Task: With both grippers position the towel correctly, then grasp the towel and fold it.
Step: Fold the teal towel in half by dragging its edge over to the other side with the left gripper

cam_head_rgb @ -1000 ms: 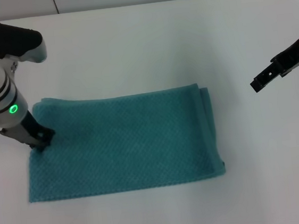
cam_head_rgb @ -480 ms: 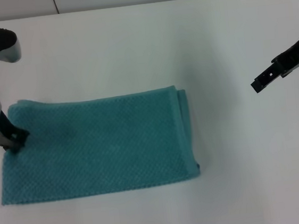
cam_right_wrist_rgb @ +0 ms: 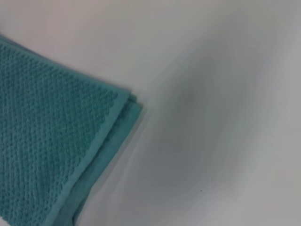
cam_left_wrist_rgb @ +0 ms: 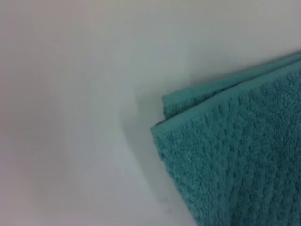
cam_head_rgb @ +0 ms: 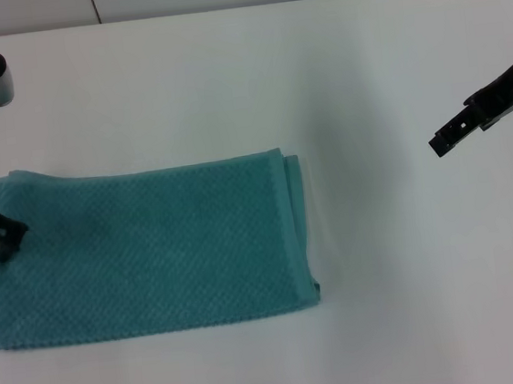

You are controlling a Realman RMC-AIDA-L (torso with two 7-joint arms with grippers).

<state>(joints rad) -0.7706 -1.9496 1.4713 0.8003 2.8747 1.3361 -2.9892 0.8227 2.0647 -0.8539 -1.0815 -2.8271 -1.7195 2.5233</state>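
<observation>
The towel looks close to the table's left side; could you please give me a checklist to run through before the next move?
1. Towel flat on the table: ok.
2. Towel already folded double, layered hems showing at its right edge: ok.
3. Left hand at the middle of the towel's left edge: ok.
4. Left hand's grip closed: cannot tell.
5. Right hand at the towel: not ok, it hangs well off to the right.
6. Towel fully in head view: not ok, left edge at the frame border.

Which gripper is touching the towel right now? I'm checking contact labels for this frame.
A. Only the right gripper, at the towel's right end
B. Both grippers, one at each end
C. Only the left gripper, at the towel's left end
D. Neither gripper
C: in the head view the left gripper touches the towel near the middle of its left edge, while the right gripper hangs over bare table, well clear of the cloth.
</observation>
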